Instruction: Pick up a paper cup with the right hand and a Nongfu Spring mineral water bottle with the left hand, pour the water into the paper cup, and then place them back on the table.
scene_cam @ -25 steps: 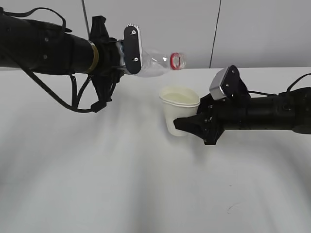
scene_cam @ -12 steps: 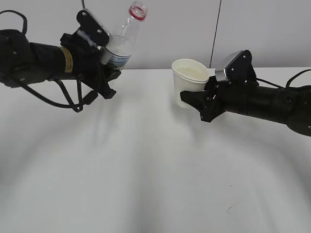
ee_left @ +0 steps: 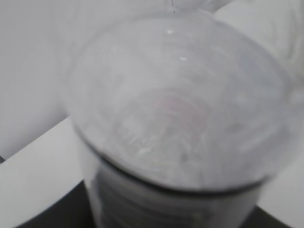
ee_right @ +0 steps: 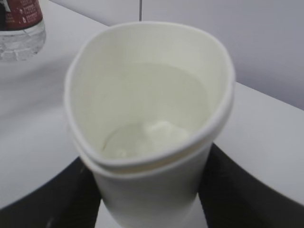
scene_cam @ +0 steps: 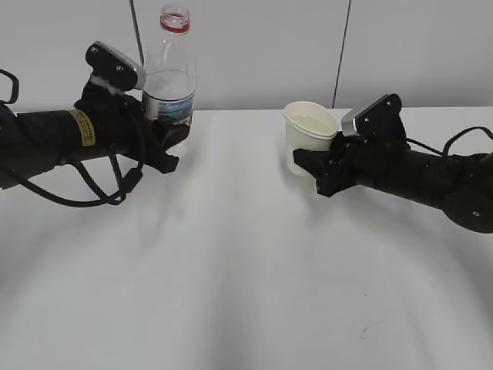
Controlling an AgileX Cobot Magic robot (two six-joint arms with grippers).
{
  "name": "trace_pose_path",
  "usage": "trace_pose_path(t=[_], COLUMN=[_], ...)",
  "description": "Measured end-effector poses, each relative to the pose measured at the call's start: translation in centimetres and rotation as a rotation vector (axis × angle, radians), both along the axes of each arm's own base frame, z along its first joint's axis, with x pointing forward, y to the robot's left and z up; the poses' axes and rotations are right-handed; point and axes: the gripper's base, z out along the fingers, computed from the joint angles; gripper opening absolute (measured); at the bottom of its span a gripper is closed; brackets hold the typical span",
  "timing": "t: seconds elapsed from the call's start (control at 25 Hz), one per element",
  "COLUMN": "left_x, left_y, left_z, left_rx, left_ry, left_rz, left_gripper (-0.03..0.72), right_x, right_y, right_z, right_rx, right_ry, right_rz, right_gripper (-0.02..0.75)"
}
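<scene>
My left gripper [scene_cam: 158,127] is shut on the Nongfu Spring mineral water bottle [scene_cam: 169,81], which is upright at the far left of the white table [scene_cam: 231,254], its base still in the air above the tabletop. The bottle has a red neck ring, no cap, and a red-and-white label. In the left wrist view the blurred clear bottle [ee_left: 180,118] fills the frame. My right gripper [scene_cam: 308,166] is shut on the paper cup [scene_cam: 308,139], upright at right centre, its rim squeezed oval. The right wrist view shows the cup [ee_right: 152,123] holding water between the black fingers [ee_right: 247,190].
The bottle's lower part [ee_right: 21,28] shows at the top left of the right wrist view. A grey wall with a dark vertical seam [scene_cam: 340,54] stands behind the table. A faint scuff mark [scene_cam: 368,330] lies at the front right.
The left arm has swung the bottle from lying tipped over the cup to upright and drawn it left and down. The right arm has carried the cup right and toward the back.
</scene>
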Motion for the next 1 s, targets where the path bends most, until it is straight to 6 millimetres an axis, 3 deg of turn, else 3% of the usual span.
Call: trace_pose_path(t=[0.48, 1.0], left_x=[-1.4, -1.5], left_y=[-0.7, -1.1], left_z=[-4.2, -7.6], left_rx=[-0.194, -0.251], left_ry=[0.045, 0.109], left_rz=[-0.072, -0.091], left_gripper=[0.307, 0.307], right_x=[0.5, 0.5], right_y=[-0.5, -0.7], right_z=[-2.1, -4.0], right_rx=[0.011, 0.016], right_ry=[-0.010, -0.001], right_rz=[-0.079, -0.098], right_gripper=[0.430, 0.430])
